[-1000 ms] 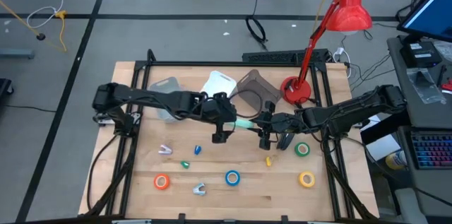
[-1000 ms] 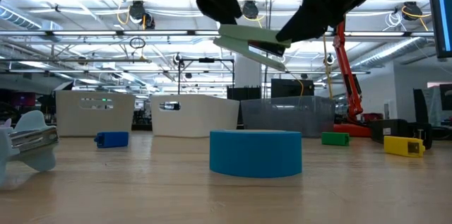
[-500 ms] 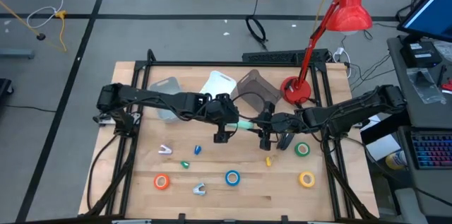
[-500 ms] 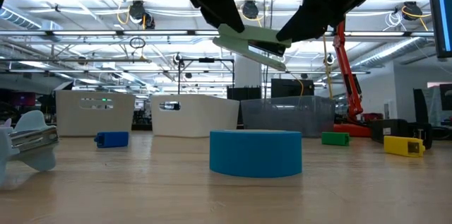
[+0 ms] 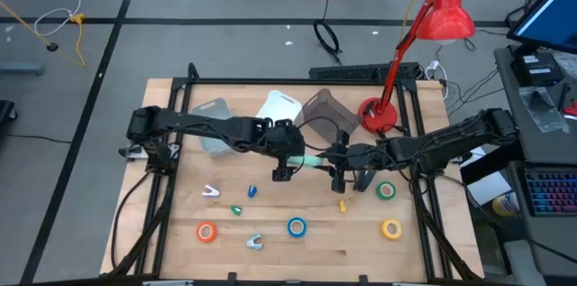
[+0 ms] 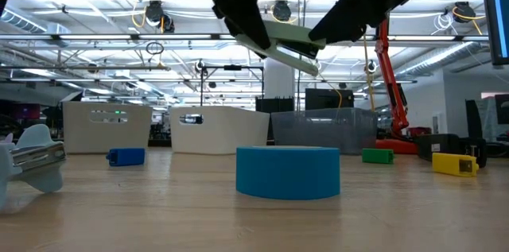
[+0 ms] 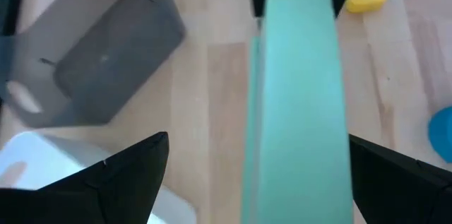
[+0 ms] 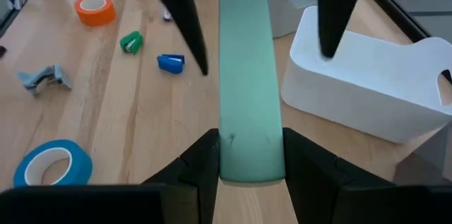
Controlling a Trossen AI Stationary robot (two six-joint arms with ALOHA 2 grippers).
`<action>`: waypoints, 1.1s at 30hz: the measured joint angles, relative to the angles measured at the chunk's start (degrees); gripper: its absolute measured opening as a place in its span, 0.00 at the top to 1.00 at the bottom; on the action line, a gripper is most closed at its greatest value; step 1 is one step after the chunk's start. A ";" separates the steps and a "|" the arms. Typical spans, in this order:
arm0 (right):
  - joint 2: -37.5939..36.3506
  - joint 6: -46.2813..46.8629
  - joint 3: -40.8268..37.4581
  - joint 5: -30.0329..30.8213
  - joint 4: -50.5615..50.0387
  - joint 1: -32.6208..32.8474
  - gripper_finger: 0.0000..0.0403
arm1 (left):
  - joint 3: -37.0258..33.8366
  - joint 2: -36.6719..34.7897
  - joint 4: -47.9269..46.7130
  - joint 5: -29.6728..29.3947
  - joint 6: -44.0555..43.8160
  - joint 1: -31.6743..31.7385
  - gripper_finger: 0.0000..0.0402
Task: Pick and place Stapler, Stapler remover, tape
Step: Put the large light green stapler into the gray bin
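I've got the mint-green stapler (image 8: 246, 97) pinched at one end between the fingers of my right end effector (image 5: 341, 163), held in the air above the worktop (image 5: 297, 209), with its free end reaching out between the wide-open fingers of my left end effector (image 5: 283, 167), which isn't closed on it. Just past the stapler's far end sits the white bin (image 8: 367, 86), with the grey bin (image 7: 106, 61) beside it. Below the right end effector lie the blue tape (image 8: 53, 164), orange tape (image 8: 95, 8), a grey staple remover (image 8: 44, 79), and small blue (image 8: 170, 63) and green (image 8: 131, 42) pieces.
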 joint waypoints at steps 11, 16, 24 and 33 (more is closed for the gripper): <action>0.00 -0.06 0.00 0.01 -1.00 0.00 0.69 | 0.01 1.01 -0.07 3.54 -1.23 0.07 0.01; 0.00 -0.08 0.00 0.01 -2.54 0.00 0.69 | 0.01 1.01 -0.01 3.49 -1.32 0.04 0.01; 0.00 -0.52 0.00 0.00 -2.90 0.00 0.69 | 0.01 1.01 1.85 -0.53 -1.65 -0.89 0.01; 0.00 -1.52 0.00 0.14 -2.88 -0.11 0.69 | 0.01 1.01 5.56 -0.51 -5.45 -1.29 0.01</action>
